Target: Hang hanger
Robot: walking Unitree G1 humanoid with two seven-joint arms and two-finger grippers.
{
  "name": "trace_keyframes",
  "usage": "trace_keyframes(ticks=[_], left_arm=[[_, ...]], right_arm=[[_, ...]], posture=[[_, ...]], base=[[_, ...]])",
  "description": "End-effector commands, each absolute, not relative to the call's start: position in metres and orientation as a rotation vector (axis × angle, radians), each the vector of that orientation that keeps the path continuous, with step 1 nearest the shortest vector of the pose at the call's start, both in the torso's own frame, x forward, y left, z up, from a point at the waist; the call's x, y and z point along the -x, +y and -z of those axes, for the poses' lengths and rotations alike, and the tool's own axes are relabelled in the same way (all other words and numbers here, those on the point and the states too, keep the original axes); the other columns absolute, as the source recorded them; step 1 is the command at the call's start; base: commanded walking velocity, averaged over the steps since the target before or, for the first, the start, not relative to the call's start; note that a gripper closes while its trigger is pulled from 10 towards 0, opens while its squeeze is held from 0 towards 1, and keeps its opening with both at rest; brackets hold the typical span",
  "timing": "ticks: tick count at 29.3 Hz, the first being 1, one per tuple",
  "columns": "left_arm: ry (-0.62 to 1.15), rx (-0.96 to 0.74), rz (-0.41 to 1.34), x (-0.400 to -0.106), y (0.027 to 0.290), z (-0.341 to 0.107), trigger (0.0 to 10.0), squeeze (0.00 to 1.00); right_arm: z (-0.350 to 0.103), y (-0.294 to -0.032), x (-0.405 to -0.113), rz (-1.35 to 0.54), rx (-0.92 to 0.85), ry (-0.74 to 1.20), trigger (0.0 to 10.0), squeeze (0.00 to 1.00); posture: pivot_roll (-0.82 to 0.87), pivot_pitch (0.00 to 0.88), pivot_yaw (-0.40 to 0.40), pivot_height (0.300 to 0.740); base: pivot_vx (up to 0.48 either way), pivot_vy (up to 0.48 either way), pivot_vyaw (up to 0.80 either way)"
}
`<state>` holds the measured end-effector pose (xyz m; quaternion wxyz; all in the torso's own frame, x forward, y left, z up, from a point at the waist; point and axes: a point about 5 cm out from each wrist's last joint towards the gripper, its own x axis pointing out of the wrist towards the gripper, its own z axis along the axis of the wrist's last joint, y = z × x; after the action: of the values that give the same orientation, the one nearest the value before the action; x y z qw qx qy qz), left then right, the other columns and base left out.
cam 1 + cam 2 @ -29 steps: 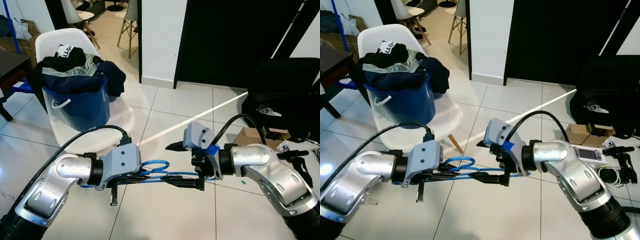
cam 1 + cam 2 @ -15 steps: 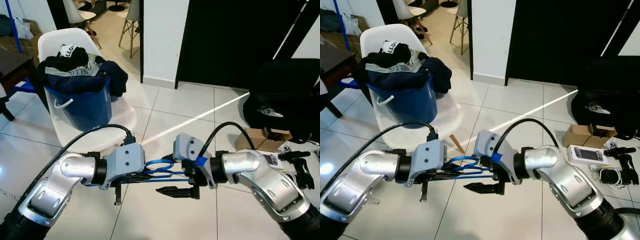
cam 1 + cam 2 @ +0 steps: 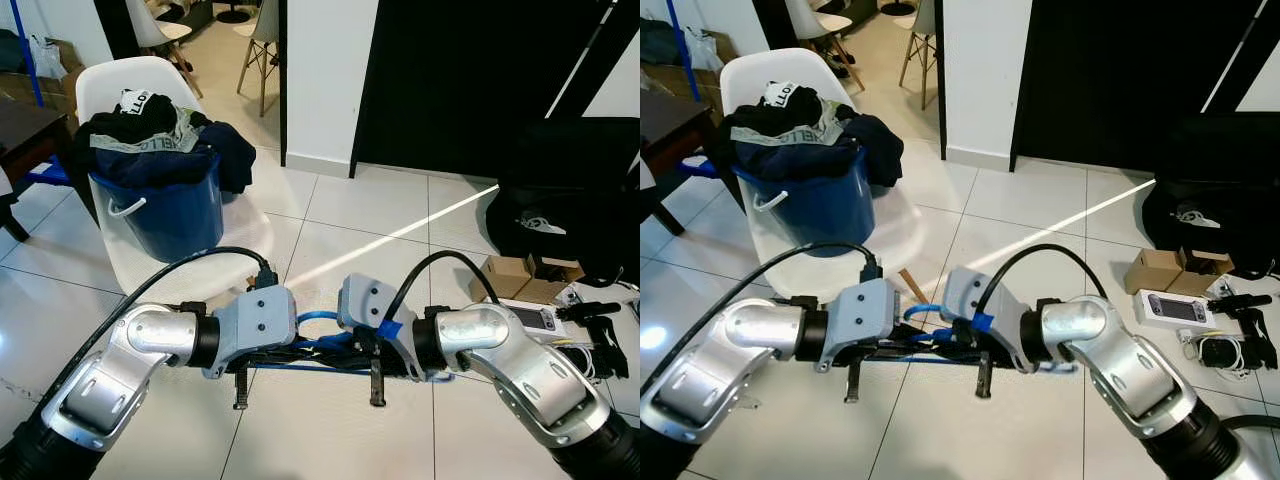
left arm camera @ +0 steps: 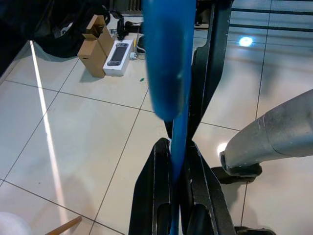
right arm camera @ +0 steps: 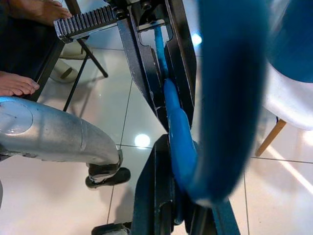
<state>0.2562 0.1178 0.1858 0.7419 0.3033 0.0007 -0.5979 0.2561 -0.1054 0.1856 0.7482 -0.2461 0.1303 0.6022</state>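
Observation:
A blue hanger [image 3: 318, 322] lies level between my two arms, well above the tiled floor. My left gripper [image 3: 312, 352] reaches in from the left and is shut on the hanger's bar [image 4: 175, 196]. From the right, my right gripper [image 3: 338, 350] meets it and is shut on the same hanger [image 5: 172, 122]. The two pairs of black fingers are close together at the hanger's middle. The hook's loop shows just above them.
A white chair [image 3: 243, 235] at the left holds a blue bucket [image 3: 170, 215] piled with dark clothes. A black bag [image 3: 570, 190] and cardboard boxes [image 3: 505, 280] lie on the floor at right. Bare feet of a person [image 5: 19, 83] stand close by.
My right gripper has swung in toward the left one and shut on the hanger; a second ago its fingers stood apart beside the hanger.

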Motion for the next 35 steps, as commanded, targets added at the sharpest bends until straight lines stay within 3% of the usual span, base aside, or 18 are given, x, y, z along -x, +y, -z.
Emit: trace_keyframes(ticks=[1,14,15,30,35], left_arm=[[-0.001,-0.68,1.351,-0.25,0.111,-0.184,10.0,0.0],[0.029,-0.737,1.354,-0.25,0.115,-0.179,10.0,0.0],[0.033,-0.722,1.351,-0.25,0.116,-0.179,10.0,1.0],[0.039,-0.684,1.382,-0.247,0.123,-0.187,10.0,1.0],[-0.01,-0.677,1.314,-0.254,0.129,-0.199,10.0,1.0]], right_arm=[[-0.183,-0.104,-0.255,-1.321,0.55,0.292,0.0,0.0],[-0.18,-0.105,-0.255,-1.322,0.577,0.297,0.0,0.0],[-0.18,-0.105,-0.256,-1.32,0.581,0.298,0.0,0.0],[-0.18,-0.108,-0.26,-1.284,0.604,0.295,0.0,0.0],[-0.179,-0.112,-0.269,-1.209,0.597,0.297,0.0,0.0]], posture=[[0.01,0.121,-0.001,0.74],[0.01,0.12,-0.002,0.74],[0.01,0.12,-0.001,0.74],[0.01,0.119,-0.002,0.74],[0.01,0.118,-0.007,0.74]], base=[[0.0,0.0,0.0],[0.0,0.0,0.0],[0.0,0.0,0.0],[0.0,0.0,0.0],[0.0,0.0,0.0]])
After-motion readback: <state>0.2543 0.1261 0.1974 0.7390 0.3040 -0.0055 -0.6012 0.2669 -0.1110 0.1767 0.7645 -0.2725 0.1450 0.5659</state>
